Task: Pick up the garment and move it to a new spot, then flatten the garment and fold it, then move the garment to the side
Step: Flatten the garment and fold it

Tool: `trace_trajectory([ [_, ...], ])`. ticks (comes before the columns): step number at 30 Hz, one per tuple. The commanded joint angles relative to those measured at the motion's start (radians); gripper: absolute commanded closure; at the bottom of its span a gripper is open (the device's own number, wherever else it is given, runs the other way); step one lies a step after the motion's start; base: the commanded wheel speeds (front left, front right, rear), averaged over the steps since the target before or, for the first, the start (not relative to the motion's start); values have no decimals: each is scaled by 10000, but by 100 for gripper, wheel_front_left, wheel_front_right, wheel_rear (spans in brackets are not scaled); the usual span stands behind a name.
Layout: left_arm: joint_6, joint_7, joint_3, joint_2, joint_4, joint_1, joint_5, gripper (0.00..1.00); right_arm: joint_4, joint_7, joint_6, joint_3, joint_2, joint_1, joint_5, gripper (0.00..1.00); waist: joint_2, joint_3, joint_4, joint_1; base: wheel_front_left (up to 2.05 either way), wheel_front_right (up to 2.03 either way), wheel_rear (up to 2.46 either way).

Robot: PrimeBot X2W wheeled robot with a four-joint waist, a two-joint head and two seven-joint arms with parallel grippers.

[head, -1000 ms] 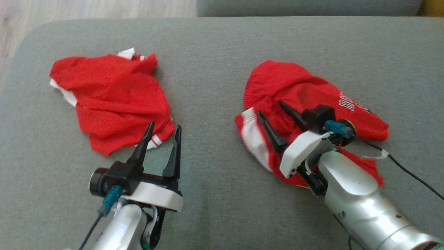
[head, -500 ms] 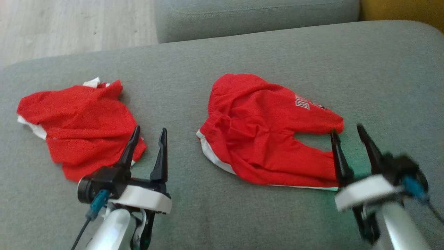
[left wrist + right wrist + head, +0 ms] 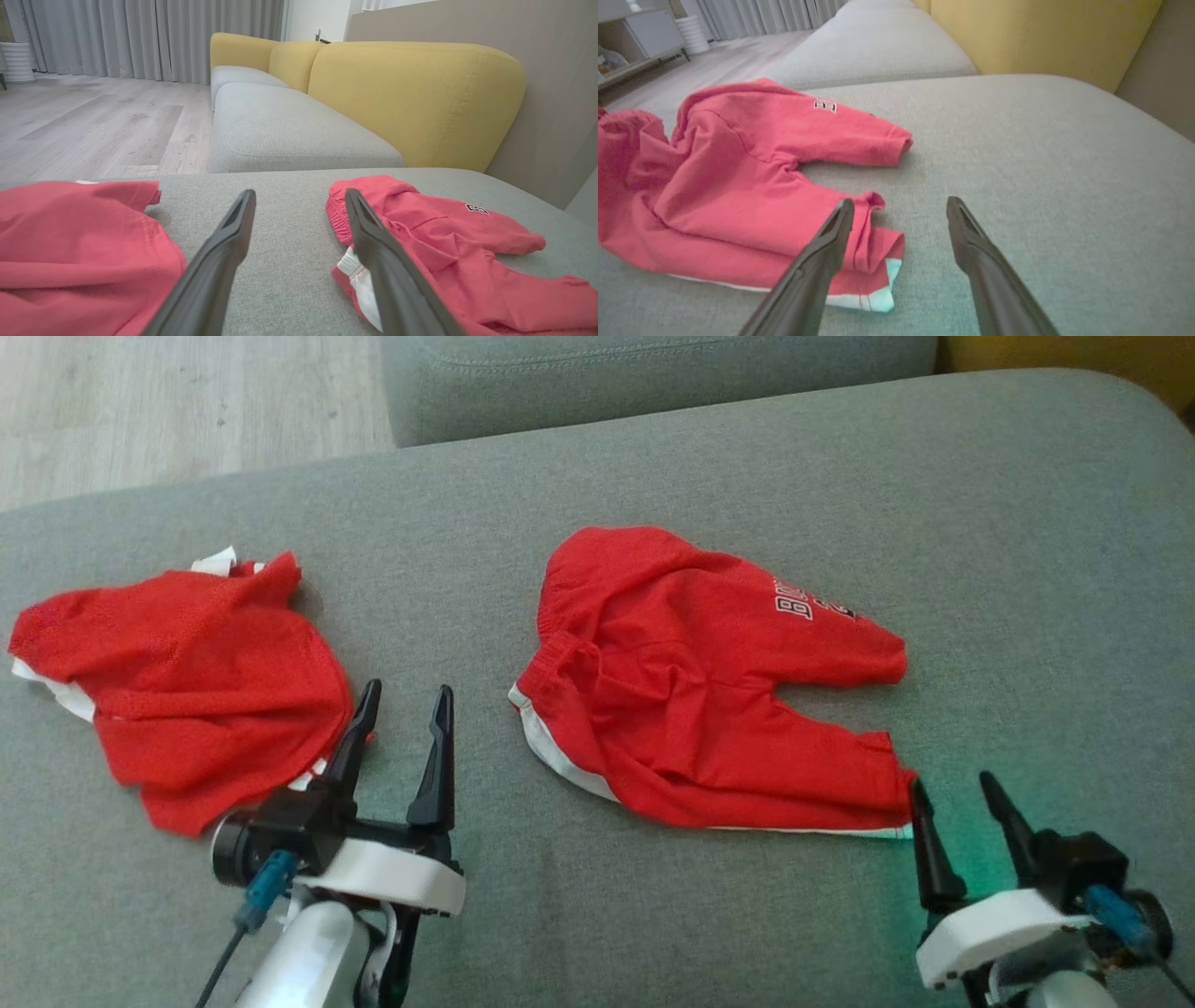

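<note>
A red garment (image 3: 709,709), a pair of shorts with white lettering and white trim, lies crumpled in the middle of the grey cushion (image 3: 597,504), its two legs pointing right. My right gripper (image 3: 950,782) is open and empty at the lower right, its tips just off the hem of the near leg (image 3: 873,261). In the right wrist view the right gripper (image 3: 900,201) has its left finger over that hem. My left gripper (image 3: 408,691) is open and empty between the shorts (image 3: 448,233) and a second red mesh garment (image 3: 187,681).
The mesh garment (image 3: 70,242) lies at the cushion's left end, near the edge above the wood floor (image 3: 187,411). Another grey seat (image 3: 289,130) and yellow backrests (image 3: 411,93) stand behind. Bare cushion stretches to the right of the shorts (image 3: 1064,163).
My right gripper has drawn back from over the shorts to the lower right, staying open. The shorts now lie uncovered. The head view has shifted, so the scene sits further left.
</note>
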Motion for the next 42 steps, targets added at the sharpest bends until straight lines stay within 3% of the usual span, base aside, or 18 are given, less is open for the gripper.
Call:
trace_trajectory([
  [1,-46,-94,408,83,-295,-370,115,0,-172,221,-7,265,-53,-80,23,0,-1,46,32,0,0,0,0],
  [11,-144,-95,454,40,-218,-489,223,0,260,1629,-7,530,-50,-26,-197,0,-1,243,183,0,0,0,0],
  [20,-182,-95,490,-26,-149,-510,290,0,359,2159,-7,711,-50,21,-243,0,-1,193,307,0,0,0,0],
  [21,-185,-95,497,-32,-145,-506,297,0,367,2201,-7,707,-50,35,-233,9,-1,189,317,0,0,0,0],
  [22,-188,-95,505,-36,-140,-502,304,0,368,2230,-7,702,-50,46,-229,62,-1,186,324,0,0,0,0],
  [23,-192,-95,515,-38,-136,-497,309,0,365,2244,-7,683,-50,51,-225,100,-1,183,327,0,0,0,0],
  [31,-410,-92,367,122,-20,-554,458,0,94,2131,-7,69,-49,-70,-195,100,-1,205,196,0,0,0,0],
  [38,-1394,645,-859,521,464,-1031,814,0,-22,2133,-7,-268,-49,-285,184,100,-1,338,47,0,0,0,0],
  [42,-1614,1097,-1522,812,957,-1520,884,0,-32,2163,-7,-257,-49,-439,221,100,-1,490,-56,0,0,0,0],
])
